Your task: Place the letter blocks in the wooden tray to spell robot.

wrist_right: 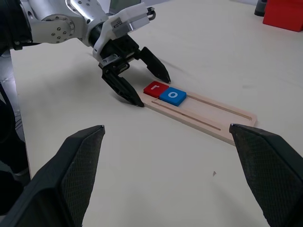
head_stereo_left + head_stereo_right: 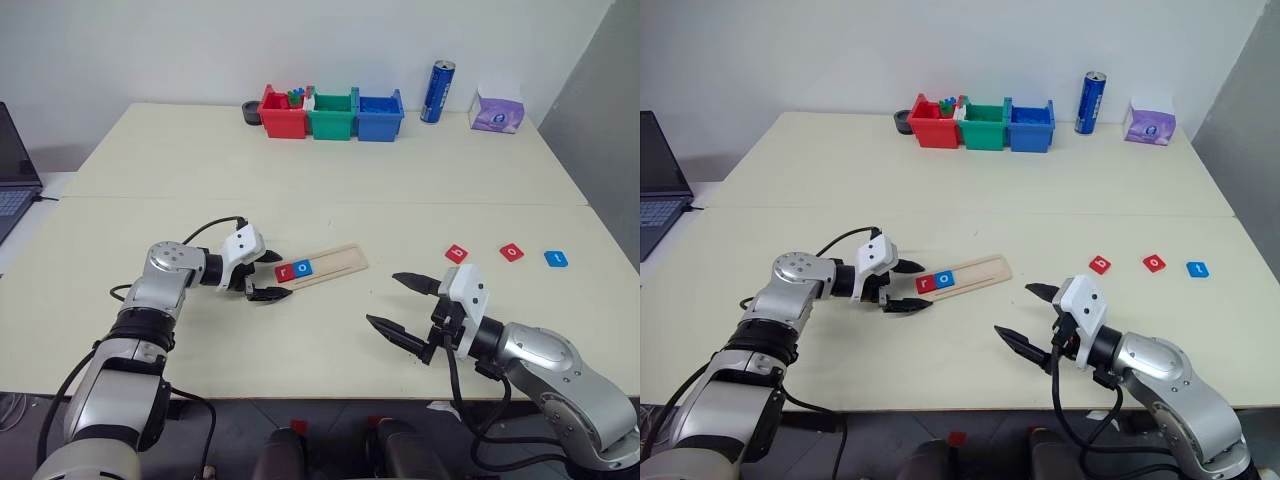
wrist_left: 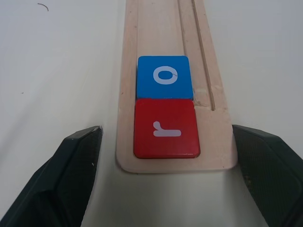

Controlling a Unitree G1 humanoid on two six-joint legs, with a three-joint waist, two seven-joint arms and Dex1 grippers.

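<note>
A: How does the left gripper (image 2: 268,275) stand?

B: Its jaws are spread wide and grasp nothing. They straddle the near end of the wooden tray (image 2: 335,262), one finger on each side of it, with the tray's end just ahead of the fingertips.

A: What sits in the tray?

B: Two letter blocks, touching each other. The red "r" (image 3: 165,128) lies at the tray's end, nearest the left jaws and centred between them; the blue "o" (image 3: 164,76) lies just beyond it, farther from the jaws. The rest of the groove past the "o" is bare wood.

A: And the right gripper (image 2: 403,309)?

B: Also released, fingers far apart, holding nothing. It hangs above the table (image 2: 300,180), well apart from the tray, which lies ahead of its jaws, between the two fingers in the right wrist view.

A: The other blocks?

B: Three lie flat on the table beyond the right jaws and off to their outer side: a red "b" (image 2: 456,253), a red "o" (image 2: 511,252), and a blue "t" (image 2: 556,259), in a row, each apart from the next and well clear of both grippers.
</note>
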